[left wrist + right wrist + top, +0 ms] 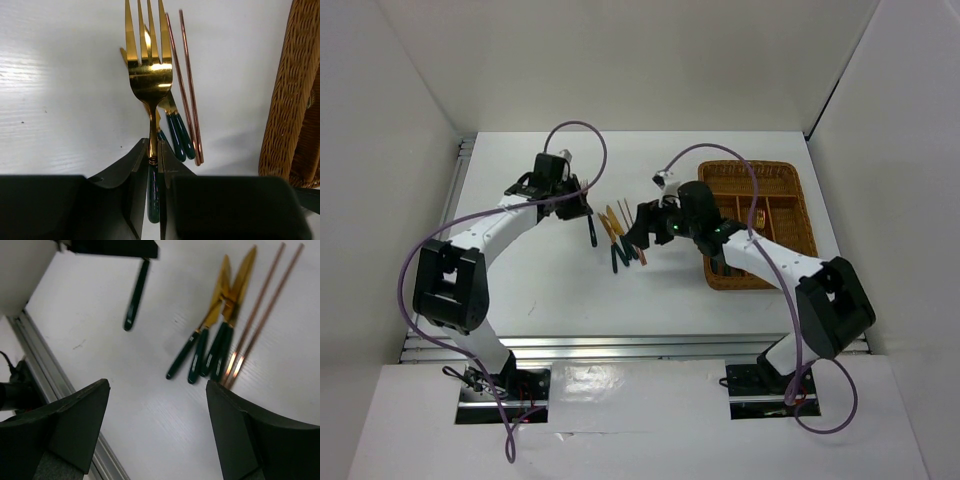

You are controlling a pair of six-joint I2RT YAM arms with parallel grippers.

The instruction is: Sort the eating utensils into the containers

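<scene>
On white table (520, 290), white walls (400, 100) around, we count four green-handled utensils (202, 352) plus two chopsticks (260, 315) lying left of one wicker tray (750, 166); left gripper (154, 152) clamps fork (149, 70); right gripper (157, 390) gapes above pile

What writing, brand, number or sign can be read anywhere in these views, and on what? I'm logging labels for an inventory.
No readable text in any view.
The fork, chopsticks, other cutlery and wicker tray show no print, brand or number.
The left gripper, shut on the fork, and the open right gripper carry no legible label.
</scene>
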